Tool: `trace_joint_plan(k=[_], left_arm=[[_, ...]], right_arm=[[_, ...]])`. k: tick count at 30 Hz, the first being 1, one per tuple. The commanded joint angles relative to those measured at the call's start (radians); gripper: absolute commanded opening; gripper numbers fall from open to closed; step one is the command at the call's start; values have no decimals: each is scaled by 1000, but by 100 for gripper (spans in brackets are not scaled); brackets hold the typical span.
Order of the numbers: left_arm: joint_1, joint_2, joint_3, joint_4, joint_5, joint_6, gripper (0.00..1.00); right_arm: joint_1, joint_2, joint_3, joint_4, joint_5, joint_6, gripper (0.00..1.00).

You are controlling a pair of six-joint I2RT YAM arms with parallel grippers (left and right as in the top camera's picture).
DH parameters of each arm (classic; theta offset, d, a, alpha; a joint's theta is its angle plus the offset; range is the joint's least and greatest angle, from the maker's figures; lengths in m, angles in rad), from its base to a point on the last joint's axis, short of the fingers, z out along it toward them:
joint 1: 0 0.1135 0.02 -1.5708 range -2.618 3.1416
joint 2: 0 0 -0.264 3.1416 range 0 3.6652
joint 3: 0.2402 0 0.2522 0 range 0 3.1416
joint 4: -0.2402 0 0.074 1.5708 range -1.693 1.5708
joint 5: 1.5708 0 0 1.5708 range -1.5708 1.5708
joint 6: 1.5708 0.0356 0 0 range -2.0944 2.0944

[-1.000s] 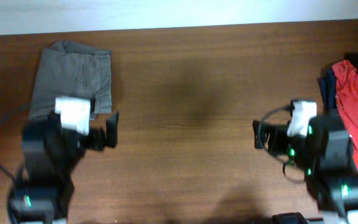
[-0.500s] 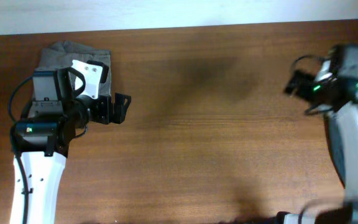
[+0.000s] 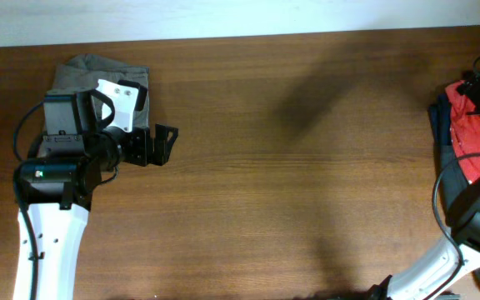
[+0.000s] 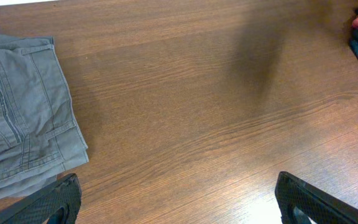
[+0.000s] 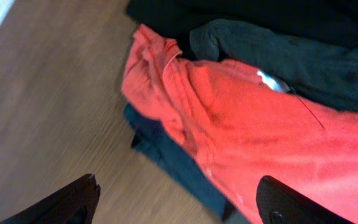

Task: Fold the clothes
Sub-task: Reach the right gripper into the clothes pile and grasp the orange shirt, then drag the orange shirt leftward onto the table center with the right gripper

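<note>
The clothes lie in two places. A folded grey-brown garment (image 3: 90,75) sits at the far left, also in the left wrist view (image 4: 17,106). At the right edge an orange-red shirt (image 3: 473,129) lies crumpled over dark blue-grey garments (image 3: 440,125). My right gripper (image 5: 179,205) hangs open over the far end of that pile, with the orange-red shirt (image 5: 241,124) and a dark blue-grey garment (image 5: 166,155) below its fingers. My left gripper (image 3: 169,146) is open over bare wood, just right of the grey-brown garment, holding nothing (image 4: 182,205).
The brown wooden table (image 3: 290,167) spans the view, with a pale wall strip along its far edge (image 3: 223,17). The right arm (image 3: 465,242) curves up along the right edge. More dark fabric (image 5: 278,56) lies behind the shirt.
The right arm has swung from the near right out to the far right, over the clothes pile, its jaws narrowing a little. The left arm moved forward earlier and has since held still.
</note>
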Motion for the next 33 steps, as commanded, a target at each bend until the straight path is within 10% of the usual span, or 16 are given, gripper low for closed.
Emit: trace_joint_plan(k=[1,8,10,12,23,33], left_arm=[[-3,0,21,2,15,-13,99],[-3,1,21,-5,15,-13,99],[-3,1,21,-5,15,-13,99],[-3,1,21,-5,15,-13,99],[-3,0,21,-27,14,-13,100],[-3,-44,35,-50,-5,-13,99]], right_arm=[[3,87,23,71,91,10,85],[2,183,23,114,154,2,79],[2,185,23,114,153,2,63],[2,179,23,105,150,2,6],[83,-134,25,45,-105,-99,4],[463,-293,24,-196,-160,-98,4]])
